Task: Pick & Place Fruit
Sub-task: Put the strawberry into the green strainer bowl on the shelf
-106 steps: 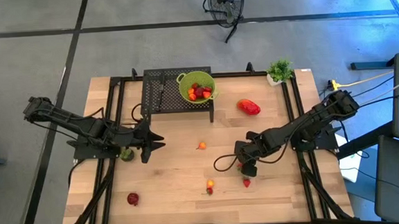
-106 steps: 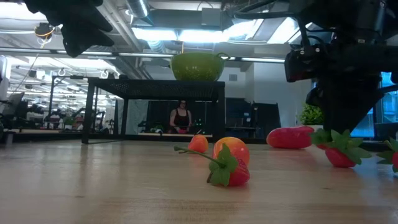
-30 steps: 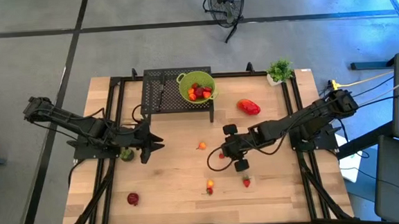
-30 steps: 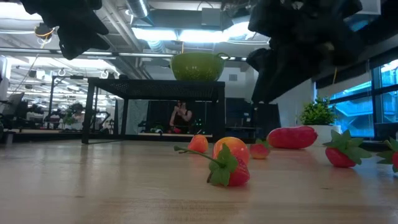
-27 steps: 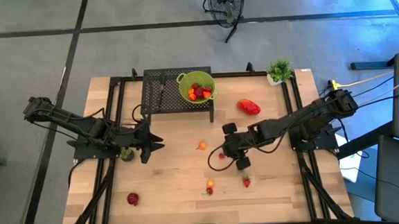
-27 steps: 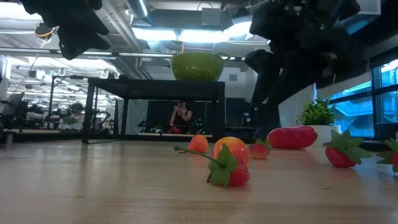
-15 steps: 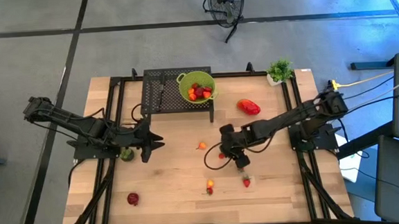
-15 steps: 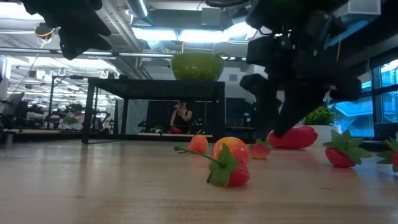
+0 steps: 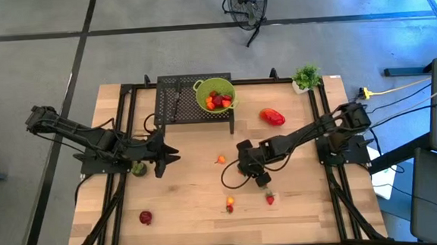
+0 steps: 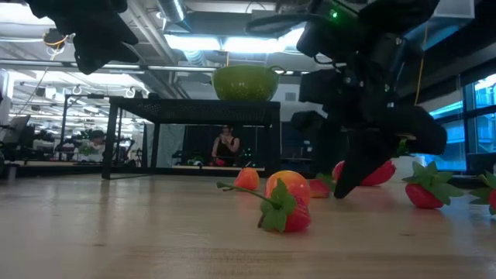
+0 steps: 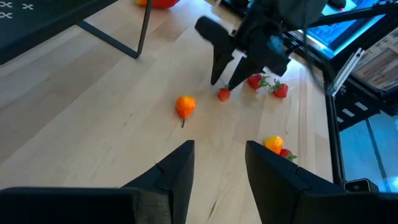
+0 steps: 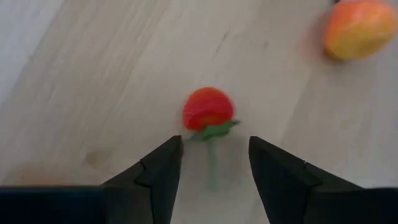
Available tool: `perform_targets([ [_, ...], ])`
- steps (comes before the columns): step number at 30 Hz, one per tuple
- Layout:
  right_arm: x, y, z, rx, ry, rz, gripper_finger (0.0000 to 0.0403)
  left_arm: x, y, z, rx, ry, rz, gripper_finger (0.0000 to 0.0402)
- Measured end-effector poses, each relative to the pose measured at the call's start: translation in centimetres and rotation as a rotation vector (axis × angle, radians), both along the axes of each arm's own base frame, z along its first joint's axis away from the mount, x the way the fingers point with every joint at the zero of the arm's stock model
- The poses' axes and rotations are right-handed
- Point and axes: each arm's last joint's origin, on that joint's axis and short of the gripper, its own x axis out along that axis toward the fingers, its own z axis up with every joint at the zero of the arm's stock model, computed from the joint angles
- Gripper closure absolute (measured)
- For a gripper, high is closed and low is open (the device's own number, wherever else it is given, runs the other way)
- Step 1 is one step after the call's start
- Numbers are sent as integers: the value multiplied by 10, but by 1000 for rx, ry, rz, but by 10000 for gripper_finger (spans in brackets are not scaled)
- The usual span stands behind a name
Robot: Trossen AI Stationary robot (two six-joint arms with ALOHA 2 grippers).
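Right pincer (image 12: 210, 163) gapes low at mid-table; left pincer (image 11: 217, 163) parted.

Both arms are dark, nearly black, built of slim jointed links with blocky housings at the joints. A thin black cable loops loose from the right arm (image 9: 296, 140) near its wrist. Each gripper, left gripper (image 11: 214, 165) and right gripper (image 12: 211, 163), has two matte black, flat, tapering fingers with angular edges.

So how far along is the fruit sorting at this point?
Several red pieces already sit in the green bowl. The right gripper, open, is lined up on a small strawberry, not yet gripped. Six other pieces lie on the table. The left gripper waits near the left edge.
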Motion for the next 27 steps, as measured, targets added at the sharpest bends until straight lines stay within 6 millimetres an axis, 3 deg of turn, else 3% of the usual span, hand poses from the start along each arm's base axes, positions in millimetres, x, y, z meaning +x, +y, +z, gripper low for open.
perform_targets([
  [8,3,-2,-4,48,1,-90,230,0,0,0,-4,0,3,263],
  [27,3,-5,-6,145,32,-235,374,0,0,0,1,1,-2,263],
])
